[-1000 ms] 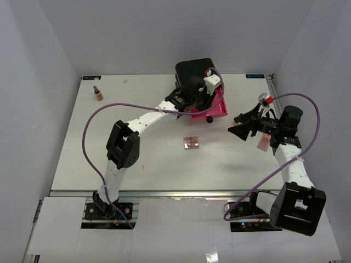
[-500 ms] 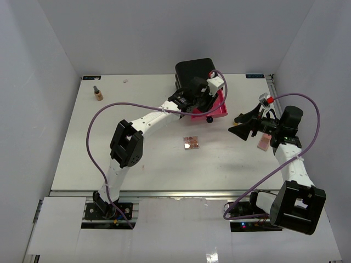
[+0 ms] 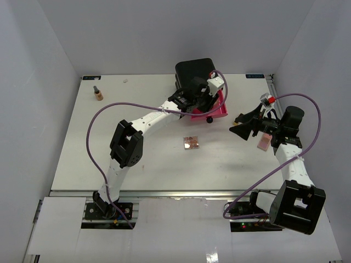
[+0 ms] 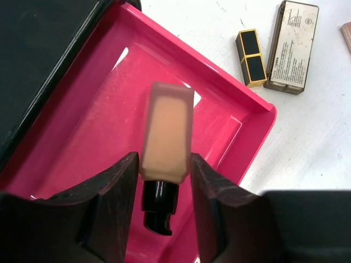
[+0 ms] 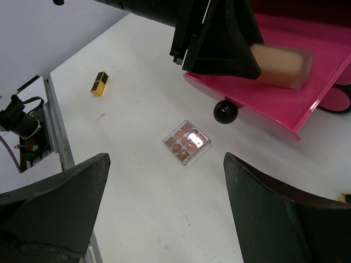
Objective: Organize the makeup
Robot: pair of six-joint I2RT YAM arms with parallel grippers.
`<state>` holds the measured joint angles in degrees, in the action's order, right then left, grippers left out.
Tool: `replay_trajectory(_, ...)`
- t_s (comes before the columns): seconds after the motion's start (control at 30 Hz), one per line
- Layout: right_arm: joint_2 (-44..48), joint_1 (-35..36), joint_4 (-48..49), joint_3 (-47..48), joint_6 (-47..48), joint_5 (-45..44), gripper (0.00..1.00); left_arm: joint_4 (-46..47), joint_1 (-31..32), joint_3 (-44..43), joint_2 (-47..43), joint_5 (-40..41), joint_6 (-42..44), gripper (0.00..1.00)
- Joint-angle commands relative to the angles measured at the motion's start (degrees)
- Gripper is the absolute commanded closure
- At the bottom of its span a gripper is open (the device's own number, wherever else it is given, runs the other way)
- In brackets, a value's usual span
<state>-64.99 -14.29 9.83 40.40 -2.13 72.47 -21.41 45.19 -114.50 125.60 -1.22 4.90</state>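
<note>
Left gripper (image 4: pixel 163 164) flanks a frosted peach bottle (image 4: pixel 166 129) over the pink drawer (image 4: pixel 93 115), pinching or loose cannot be told; its arm has shifted slightly rightward since a second ago; right gripper (image 3: pixel 237 125) gapes wide, empty, above the white table (image 3: pixel 109 159); the left wrist view shows a lipstick (image 4: pixel 251 58) and tan compact (image 4: pixel 291 46) lying beyond the drawer.

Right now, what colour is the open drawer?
The drawer is bright pink; clearest in the left wrist view.

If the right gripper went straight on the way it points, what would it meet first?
Most likely the left arm, ahead of the right gripper's open jaws, though depth is unclear.
</note>
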Motion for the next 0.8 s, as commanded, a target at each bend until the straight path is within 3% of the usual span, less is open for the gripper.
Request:
replay_trajectory(0.0,-0.3,-0.6,2.6,-0.3,-0.6,1.7,0.09,0.8,0.3,-0.6,-3.0,0.3,0.5,0.44)
replay_trajectory(0.27,-0.5,-1.0,3.0,-0.5,-1.0,1.8,0.09,0.8,0.3,0.4,-4.7,2.2,-0.2,0.42)
replay_trajectory(0.57,-0.7,-1.2,3.0,-0.6,-0.9,1.8,0.09,1.3,-1.3,3.4,-14.9,2.1,-3.6,0.38)
replay_trajectory(0.63,-0.7,-1.2,3.0,-0.6,-0.9,1.9,0.09,1.8,-3.4,6.6,-18.3,1.1,-6.7,0.38)
replay_trajectory(0.77,-0.6,-1.2,2.8,-0.6,-0.8,1.9,0.09,5.9,-17.2,18.5,-26.9,-8.5,-17.1,0.39)
